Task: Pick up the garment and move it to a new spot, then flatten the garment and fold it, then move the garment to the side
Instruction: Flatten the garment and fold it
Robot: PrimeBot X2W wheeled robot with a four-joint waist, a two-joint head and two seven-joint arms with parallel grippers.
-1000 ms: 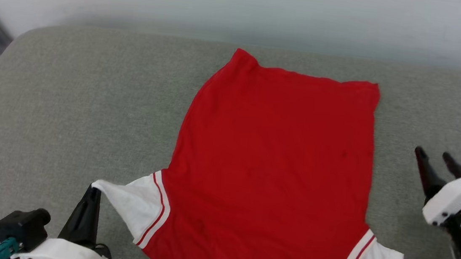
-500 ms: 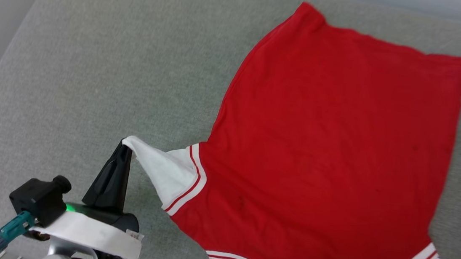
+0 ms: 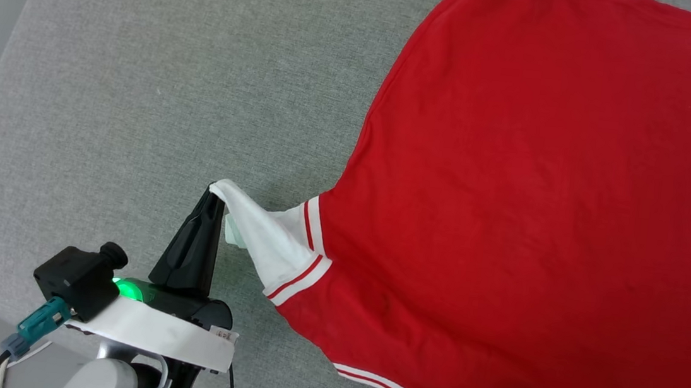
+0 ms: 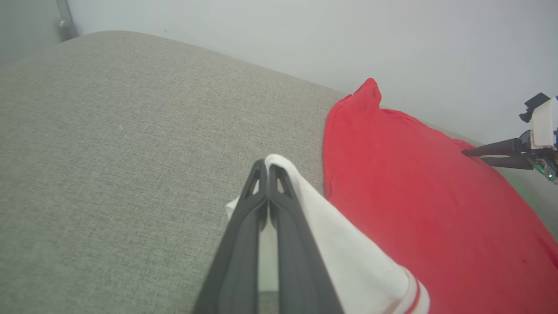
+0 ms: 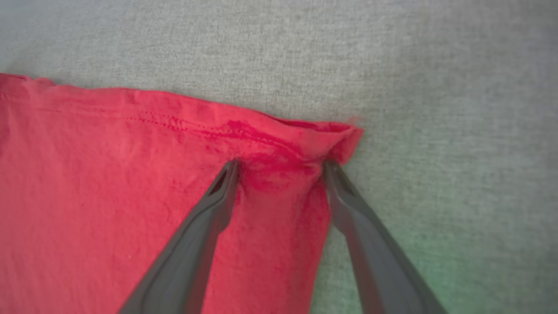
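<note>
Garment lies spread, plain red side up, on the grey upholstered cushion. Your left hand is clamped on the tip of the white sleeve, which rises to a taut point, probably to draw the sleeve out flat. Your right hand stands wide with one finger on either side of the hem corner, not yet closed and likely lining up a pinch. The cushion's weave is coarse and matte, and a pale wall stands behind it.

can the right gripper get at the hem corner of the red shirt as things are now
Probably yes: the right gripper is open, its fingers straddling a hem corner of the garment on the grey cushion, with nothing in between.
</note>
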